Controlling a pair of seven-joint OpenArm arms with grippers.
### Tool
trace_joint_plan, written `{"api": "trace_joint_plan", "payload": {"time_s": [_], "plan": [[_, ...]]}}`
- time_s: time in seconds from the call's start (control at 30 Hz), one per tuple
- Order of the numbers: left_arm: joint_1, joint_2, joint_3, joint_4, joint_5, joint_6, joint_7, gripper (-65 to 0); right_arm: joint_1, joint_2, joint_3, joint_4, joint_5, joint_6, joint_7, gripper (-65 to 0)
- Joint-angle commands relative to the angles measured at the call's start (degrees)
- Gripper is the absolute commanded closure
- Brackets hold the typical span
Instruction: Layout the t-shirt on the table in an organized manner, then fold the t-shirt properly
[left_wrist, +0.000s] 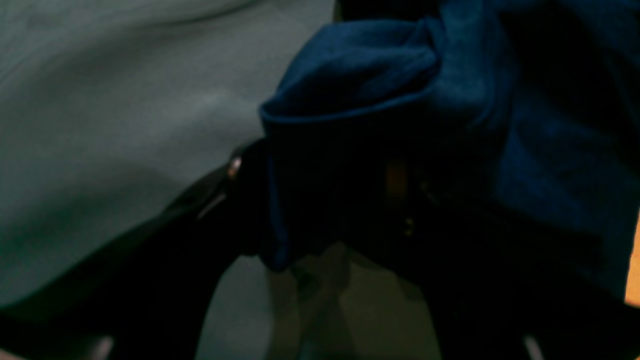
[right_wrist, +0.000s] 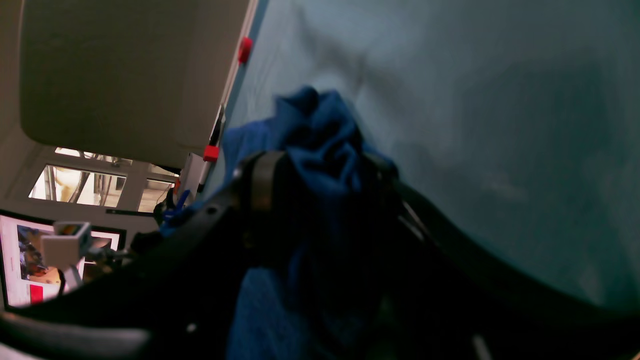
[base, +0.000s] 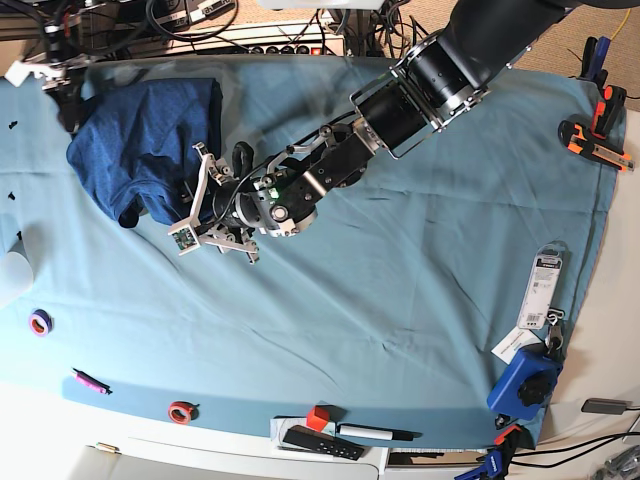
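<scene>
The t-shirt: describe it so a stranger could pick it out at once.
Start at the table, covered by a light teal cloth, and go to its far left corner in the base view. There the t-shirt lies bunched in a wrinkled heap, beside the tip of the one arm reaching over the cloth. It is the only large soft thing there, plain dark heathered blue, far darker than the cloth.

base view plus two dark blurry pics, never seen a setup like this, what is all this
The base view looks down on a robot's table, covered in teal cloth. A crumpled dark blue t-shirt lies upper left; the black arm reaching it is the robot's left arm, with its left hand at the shirt. The other two pictures come from wrist cameras: each shows blue cloth bunched between dark fingers, the right hand near the table edge. Whether either grips is unclear.
</scene>
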Motion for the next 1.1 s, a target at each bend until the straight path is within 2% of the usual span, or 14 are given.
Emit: {"api": "trace_joint_plan", "payload": {"time_s": [0.0,0.4,0.63,0.8,0.87,0.93,0.97,1.07], "plan": [[-1.57,1.43,-0.26,0.87,-0.50,-0.02,-1.42,-30.4,0.00,1.20,0.17,0.85,1.62,0.30,0.73,-23.2],[-1.57,1.43,-0.26,0.87,-0.33,-0.02,-1.03,-30.3,-1.09,4.11,0.11,0.85,0.00,0.30,0.73,-23.0],[-1.57,1.43,-0.26,0.87,-0.33,-0.02,-0.50,-30.3,-6.95,10.03,0.13,0.85,-7.65,0.30,0.73,-22.9],[-2.97,1.43,-0.44,0.90,1.95,0.02,-0.52,-30.3,-10.67,14.53,0.17,0.85,-6.34,0.30,0.73,-20.7],[-4.50,1.43,-0.44,0.94,4.17,2.14,-0.52,-30.3,-11.10,15.80,0.17,0.85,-3.08,0.30,0.73,-16.7],[-6.40,1.43,-0.44,0.94,5.33,6.29,-0.20,-28.4,-11.13,16.52,0.17,0.85,3.21,0.30,0.73,-6.6],[-7.50,1.43,-0.44,0.94,5.49,8.50,0.17,-24.9,-11.10,16.70,0.15,0.85,7.30,0.30,0.73,-0.8],[-10.34,1.43,-0.55,0.94,5.44,12.96,0.63,-9.6,-10.75,16.70,0.17,1.29,8.86,0.30,0.73,0.0]]}}
